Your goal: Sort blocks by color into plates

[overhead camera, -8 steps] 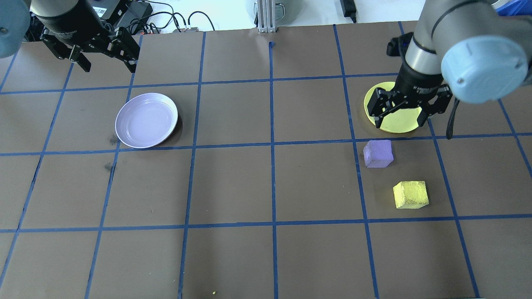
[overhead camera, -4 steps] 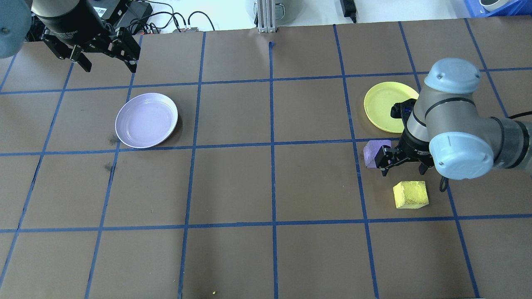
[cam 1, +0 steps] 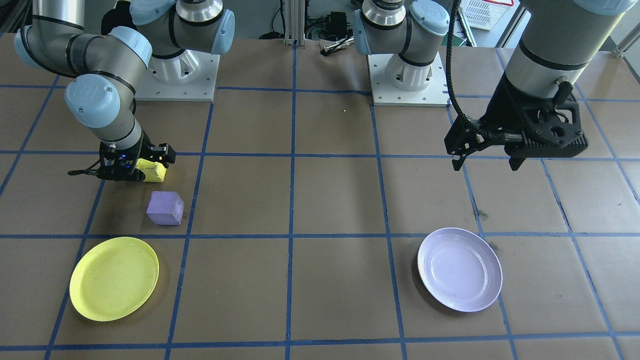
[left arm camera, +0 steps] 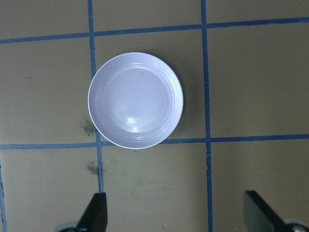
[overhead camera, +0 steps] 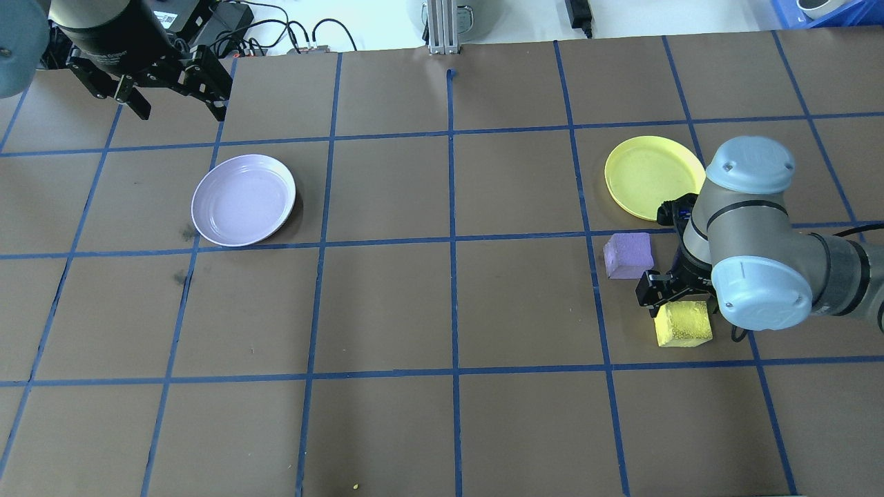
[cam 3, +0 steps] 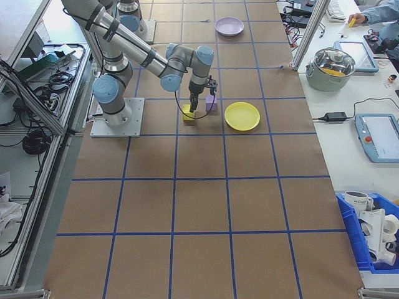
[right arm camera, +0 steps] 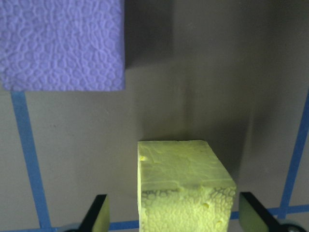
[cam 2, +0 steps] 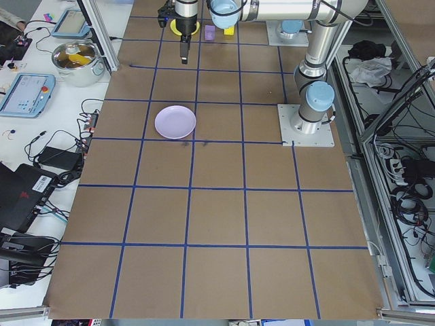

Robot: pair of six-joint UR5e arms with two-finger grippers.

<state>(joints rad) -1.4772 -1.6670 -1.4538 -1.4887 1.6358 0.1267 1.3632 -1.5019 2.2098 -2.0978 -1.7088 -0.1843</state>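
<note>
- Right hand [overhead camera: 671,298], low over the worktop [overhead camera: 442,310], has its fingers spread wide on either side of the yellow block [overhead camera: 684,323], not yet closed on it; this looks like lining up a grasp.
- Just beyond that hand sits the purple block [overhead camera: 628,255], apart from the yellow one; farther out lies the yellow plate [overhead camera: 639,176], likely the yellow block's destination.
- Left hand [overhead camera: 174,103], empty with fingers apart, hangs high; below and ahead of it is the lavender plate [overhead camera: 243,200], nothing in it.
- Count: two blocks, two plates, two hands. Neither block is in a plate.
</note>
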